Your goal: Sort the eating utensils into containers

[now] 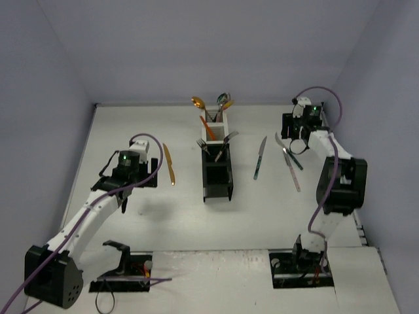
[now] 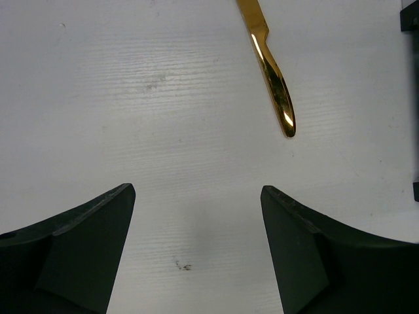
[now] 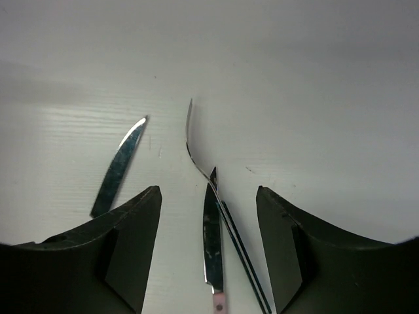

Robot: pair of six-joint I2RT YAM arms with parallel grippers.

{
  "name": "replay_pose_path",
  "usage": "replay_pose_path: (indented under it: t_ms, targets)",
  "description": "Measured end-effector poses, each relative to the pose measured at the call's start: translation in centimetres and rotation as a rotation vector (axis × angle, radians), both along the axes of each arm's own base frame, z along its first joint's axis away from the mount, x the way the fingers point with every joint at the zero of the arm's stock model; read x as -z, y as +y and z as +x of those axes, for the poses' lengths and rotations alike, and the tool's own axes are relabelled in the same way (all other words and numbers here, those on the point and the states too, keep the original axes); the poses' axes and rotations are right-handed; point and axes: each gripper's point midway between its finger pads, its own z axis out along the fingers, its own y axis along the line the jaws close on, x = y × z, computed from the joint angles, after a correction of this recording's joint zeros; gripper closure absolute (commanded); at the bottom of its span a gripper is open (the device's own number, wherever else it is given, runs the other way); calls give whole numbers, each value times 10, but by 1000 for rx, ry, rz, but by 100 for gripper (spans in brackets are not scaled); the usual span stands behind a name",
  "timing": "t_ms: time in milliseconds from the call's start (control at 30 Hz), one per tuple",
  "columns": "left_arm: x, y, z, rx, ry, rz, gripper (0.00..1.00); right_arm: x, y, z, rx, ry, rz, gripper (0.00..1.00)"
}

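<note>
The containers stand in a row at the table's middle and hold several utensils, among them a gold spoon and silver forks. A gold knife lies left of them; its end shows in the left wrist view. My left gripper is open and empty, over bare table short of that knife. My right gripper is open, its fingers well above a pink-handled knife and a thin teal-handled utensil. A teal knife lies to the left.
White walls close the table at the back and on both sides. Black base brackets sit at the near edge. A black edge of the containers shows at the right of the left wrist view.
</note>
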Motion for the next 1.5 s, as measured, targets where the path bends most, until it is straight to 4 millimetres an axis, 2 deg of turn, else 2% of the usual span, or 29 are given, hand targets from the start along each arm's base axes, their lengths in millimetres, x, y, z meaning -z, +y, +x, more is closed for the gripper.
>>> replay_pose_path:
  t_ms: [100,200,467,733,867,1000,1233,1333,1500]
  targets:
    - [0,-1,0,4,1,-4,25,34,0,6,-44,88,-26,43]
    - [0,-1,-1,6,3,-5,25,56,1,6,-95,151,-48,44]
    - [0,-2,-1,8,5,-7,25,71,4,26,-202,189,-77,49]
    - [1,-2,-1,8,7,-6,25,105,10,10,-272,290,-63,59]
    - [3,-2,-1,8,14,-5,25,107,12,9,-297,292,-68,68]
    - [4,-2,-1,10,20,-5,25,108,14,9,-315,293,-80,90]
    - [4,-3,-1,11,20,-6,25,107,15,13,-331,290,-105,100]
    - [4,-3,-1,11,21,-6,25,103,19,15,-344,289,-120,100]
    - [4,-3,-1,13,22,-7,25,81,33,29,-375,238,-152,100]
